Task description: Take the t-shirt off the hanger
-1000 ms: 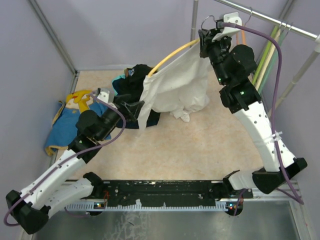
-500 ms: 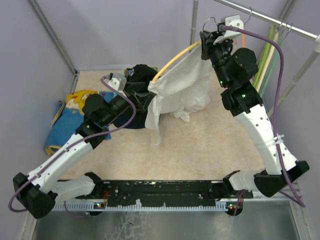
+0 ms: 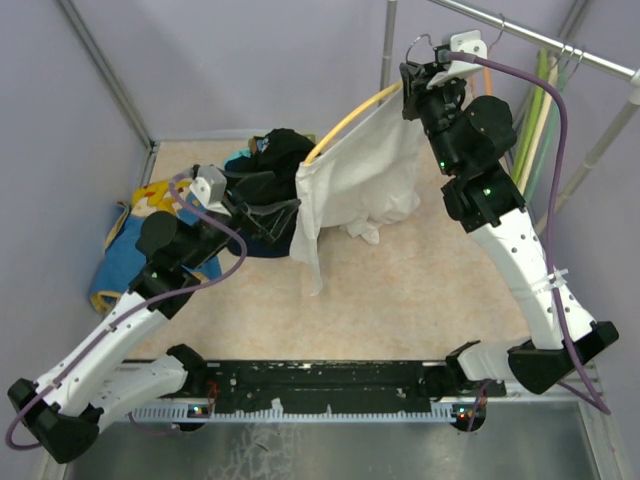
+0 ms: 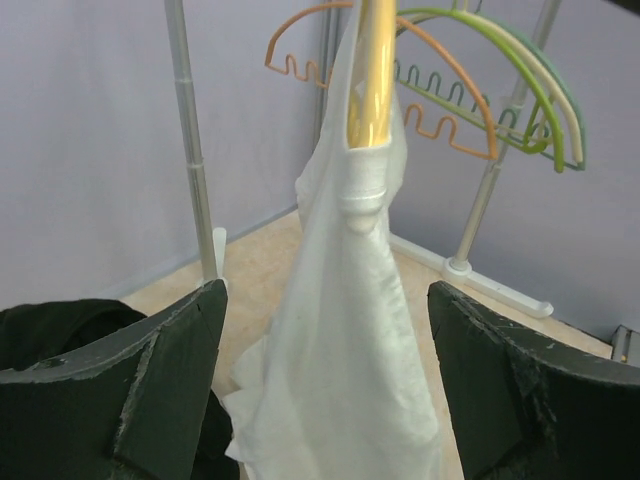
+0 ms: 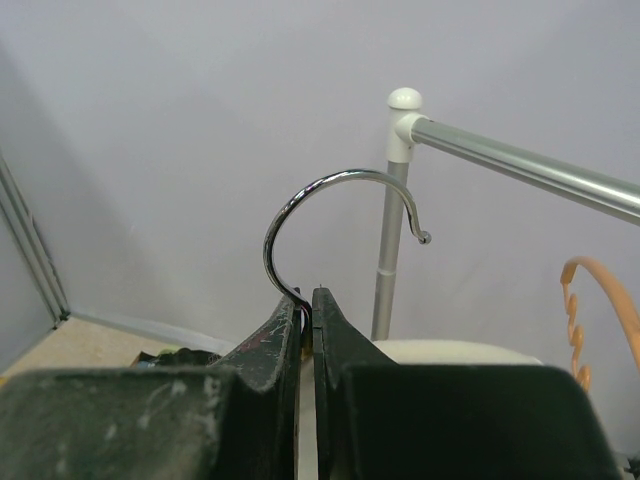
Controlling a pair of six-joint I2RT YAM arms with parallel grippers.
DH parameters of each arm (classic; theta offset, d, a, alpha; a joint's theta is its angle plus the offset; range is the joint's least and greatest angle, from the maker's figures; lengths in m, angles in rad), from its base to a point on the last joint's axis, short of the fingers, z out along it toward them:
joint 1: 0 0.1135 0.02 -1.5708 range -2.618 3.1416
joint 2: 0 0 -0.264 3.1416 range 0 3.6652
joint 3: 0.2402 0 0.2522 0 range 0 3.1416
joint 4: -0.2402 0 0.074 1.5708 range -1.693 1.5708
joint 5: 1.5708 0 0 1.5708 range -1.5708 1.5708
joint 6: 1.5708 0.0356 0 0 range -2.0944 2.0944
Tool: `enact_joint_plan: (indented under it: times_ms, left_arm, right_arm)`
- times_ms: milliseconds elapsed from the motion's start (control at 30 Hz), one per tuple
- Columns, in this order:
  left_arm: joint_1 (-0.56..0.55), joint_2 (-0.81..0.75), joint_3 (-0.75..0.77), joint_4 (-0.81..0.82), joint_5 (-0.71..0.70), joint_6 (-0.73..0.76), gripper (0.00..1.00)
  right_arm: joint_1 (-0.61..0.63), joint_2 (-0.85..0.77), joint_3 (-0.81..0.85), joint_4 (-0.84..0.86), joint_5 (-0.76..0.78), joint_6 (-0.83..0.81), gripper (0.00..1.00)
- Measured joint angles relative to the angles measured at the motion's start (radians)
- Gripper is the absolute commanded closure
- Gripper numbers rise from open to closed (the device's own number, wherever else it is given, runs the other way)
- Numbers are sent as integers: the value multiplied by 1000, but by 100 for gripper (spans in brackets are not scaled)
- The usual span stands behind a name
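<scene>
Right gripper (image 5: 307, 300) clamps chrome hook (image 5: 345, 173) of yellow plastic hanger (image 4: 375, 70); left gripper (image 3: 272, 208) open, empty. White cotton t-shirt (image 3: 360, 175) could snag on hanger if yanked.

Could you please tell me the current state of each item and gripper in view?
Yellow hanger: held up clear of the rail.
White t-shirt: hanging from the hanger, not yet off.
Right gripper: shut on the hanger.
Left gripper: open, holding nothing.
Clothes pile: lying crumpled.
</scene>
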Motion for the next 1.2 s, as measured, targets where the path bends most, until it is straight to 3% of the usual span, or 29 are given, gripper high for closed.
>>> enact_joint_plan:
  times_ms: [167, 400, 500, 600, 667, 733, 767, 967, 1200]
  left_arm:
    - [0, -34, -7, 3, 8, 2, 12]
    - [0, 74, 10, 0, 37, -6, 16]
    - [0, 96, 10, 2, 42, -13, 35]
    - [0, 100, 10, 7, 42, -21, 44]
    - [0, 100, 12, 13, 42, -25, 64]
    - [0, 99, 15, 21, 41, -28, 93]
    - [0, 98, 16, 23, 42, -30, 99]
    - [0, 62, 13, 24, 5, -35, 100]
    - [-1, -82, -79, 19, -74, -35, 100]
  right_arm:
    - [0, 0, 0, 0, 0, 1, 100]
    - [0, 0, 0, 0, 0, 3, 100]
    - [0, 0, 0, 0, 0, 3, 100]
    - [0, 0, 0, 0, 0, 3, 100]
    - [0, 0, 0, 0, 0, 3, 100]
    - [0, 0, 0, 0, 0, 3, 100]
    - [0, 0, 0, 0, 2, 3, 100]
    - [0, 0, 2, 0, 26, 3, 100]
    - [4, 30, 46, -26, 35, 3, 100]
